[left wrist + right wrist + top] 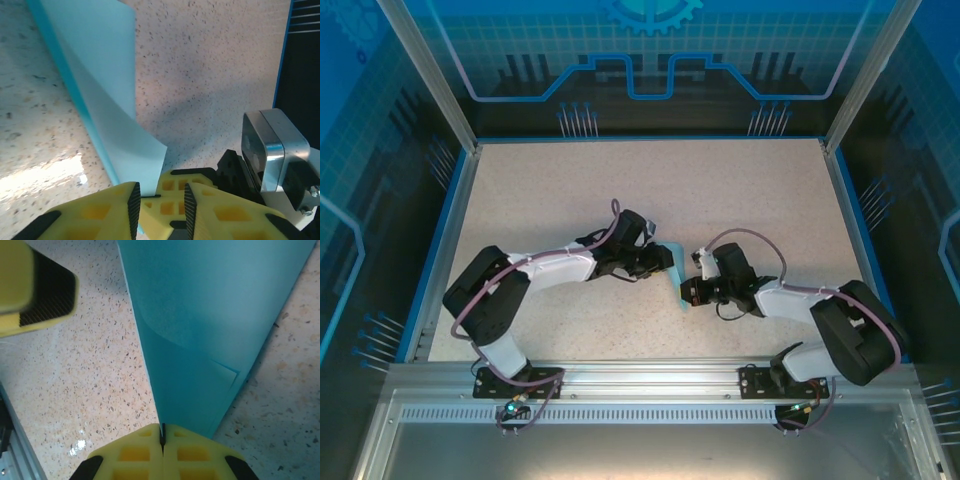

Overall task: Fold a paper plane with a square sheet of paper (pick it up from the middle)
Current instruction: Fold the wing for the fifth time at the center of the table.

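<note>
Paper plane (210,330) has its narrow end pinched between the right fingers (142,445), which are pressed together on it with no gap. From that clamp we see its long axis run straight away from the wrist. The light-blue body widens as it goes, and a smaller folded layer lies over its lower part, with a corner showing at the right.

The left fingers (95,215) stand apart and are not closed on the paper. Its near edge passes just beside the inner pad of one of them, and we see the yellow tips of the right fingers (172,192) through the gap.

In the left wrist view the paper plane (100,100) slants from bottom centre to upper left, with a darker blue edge along its left side. It throws a shadow on the speckled bench (215,75).

From above, both arms meet over the middle of the bench (570,190), and a sliver of the blue paper (671,252) shows between the wrists. In the right wrist view, one of the left fingers (30,285) sits at upper left, apart from the paper.
</note>
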